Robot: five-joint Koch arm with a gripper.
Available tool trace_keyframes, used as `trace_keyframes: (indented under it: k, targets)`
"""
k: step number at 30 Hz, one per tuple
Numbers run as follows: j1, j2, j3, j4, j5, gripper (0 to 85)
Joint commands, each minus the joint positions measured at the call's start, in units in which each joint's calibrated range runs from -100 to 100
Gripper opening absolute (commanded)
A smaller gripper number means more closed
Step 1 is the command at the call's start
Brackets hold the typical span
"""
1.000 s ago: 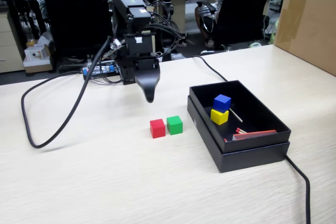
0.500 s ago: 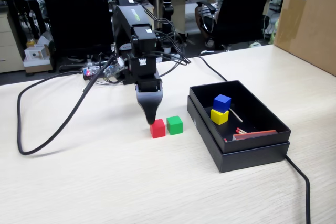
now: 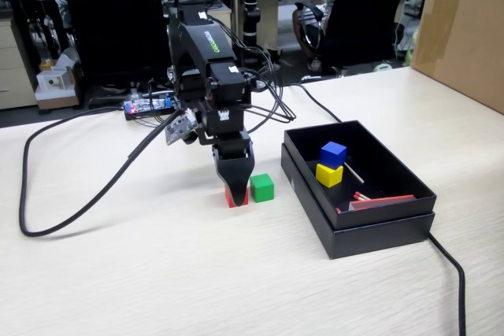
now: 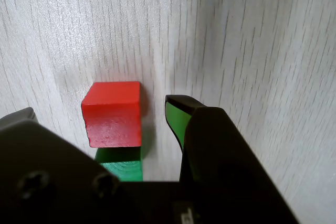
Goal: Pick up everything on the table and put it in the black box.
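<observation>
On the beige table (image 3: pixel 197 273) a red cube (image 3: pixel 241 198) and a green cube (image 3: pixel 262 187) sit side by side, left of the black box (image 3: pixel 358 230). My gripper (image 3: pixel 235 193) is down at the table, open, its jaws straddling the red cube. In the wrist view the red cube (image 4: pixel 113 114) lies between the two jaws of my gripper (image 4: pixel 100 107) with a gap to the right one, and the green cube (image 4: pixel 123 166) shows just beneath it. Inside the box a blue cube (image 3: pixel 333 153) rests on a yellow cube (image 3: pixel 329 174).
Red-tipped matchsticks (image 3: pixel 382 201) lie in the box's near corner. A black cable (image 3: pixel 450 261) runs off the box's front right corner. A brown carton (image 3: pixel 465 29) stands at the far right. Office chairs and desks fill the background.
The arm has swung forward and down. The gripper went from hovering behind the cubes to standing on the table around the red cube. The cubes have not moved.
</observation>
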Motion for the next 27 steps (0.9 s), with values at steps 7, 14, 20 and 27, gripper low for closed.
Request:
trace_keyframes:
  k: [7, 14, 20, 27]
  targets:
    - [-0.1, 2.1, 5.0, -0.9, -0.9, 41.6]
    - [-0.2, 3.3, 6.3, -0.7, -1.1, 31.5]
    - [-0.5, 3.8, 7.1, 1.3, -1.1, 6.1]
    - [-1.6, -1.8, 6.2, 1.3, -1.9, 5.6]
